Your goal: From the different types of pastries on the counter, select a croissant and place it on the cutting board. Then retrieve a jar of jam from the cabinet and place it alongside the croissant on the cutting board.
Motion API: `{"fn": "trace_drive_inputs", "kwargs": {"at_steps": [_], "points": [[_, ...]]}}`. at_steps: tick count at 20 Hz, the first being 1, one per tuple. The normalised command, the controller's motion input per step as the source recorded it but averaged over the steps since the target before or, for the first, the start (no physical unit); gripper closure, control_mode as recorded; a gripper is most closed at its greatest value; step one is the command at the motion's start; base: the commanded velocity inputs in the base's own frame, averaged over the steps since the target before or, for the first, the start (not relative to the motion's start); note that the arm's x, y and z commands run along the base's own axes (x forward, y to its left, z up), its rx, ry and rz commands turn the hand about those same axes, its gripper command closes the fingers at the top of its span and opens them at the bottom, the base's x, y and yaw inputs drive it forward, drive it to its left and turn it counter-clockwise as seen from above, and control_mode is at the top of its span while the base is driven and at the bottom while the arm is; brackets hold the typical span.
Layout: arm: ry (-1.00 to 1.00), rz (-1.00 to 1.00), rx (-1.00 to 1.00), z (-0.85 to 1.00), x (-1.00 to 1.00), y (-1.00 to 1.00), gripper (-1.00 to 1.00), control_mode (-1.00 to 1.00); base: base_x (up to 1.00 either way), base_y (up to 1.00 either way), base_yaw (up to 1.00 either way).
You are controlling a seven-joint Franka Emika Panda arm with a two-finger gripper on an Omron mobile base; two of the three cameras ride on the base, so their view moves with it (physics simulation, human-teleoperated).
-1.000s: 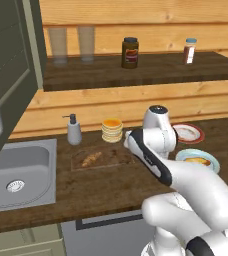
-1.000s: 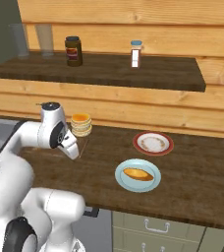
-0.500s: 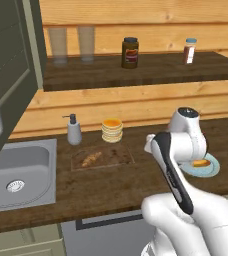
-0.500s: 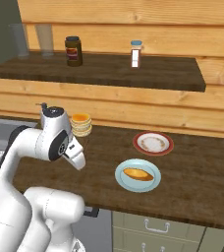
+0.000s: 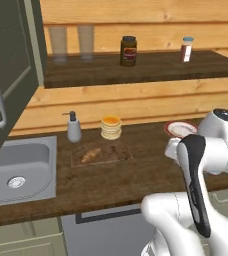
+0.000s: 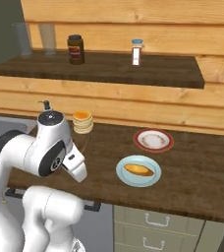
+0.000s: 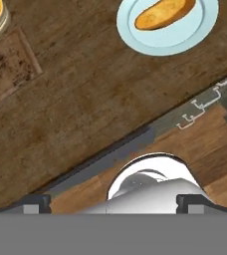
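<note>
The long brown counter [image 5: 136, 175] is seen with the cutting board [image 5: 113, 152] laid flat on it, by the sink [image 5: 18, 170]. The croissant [image 5: 90, 155] is laid on the board's left part. The gripper [image 7: 113, 201] is held wide apart above the counter's front edge, with nothing in it.
</note>
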Motion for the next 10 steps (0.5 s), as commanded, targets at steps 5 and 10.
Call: {"fn": "trace_drive_inputs", "kwargs": {"at_steps": [5,10], "points": [[0.0,0.0,0.0,0.0,0.0,0.0,-1.0,1.0,-1.0,0.54,0.02],[0.0,0.0,0.0,0.0,0.0,0.0,-1.0,1.0,-1.0,0.88,0.05]]}}
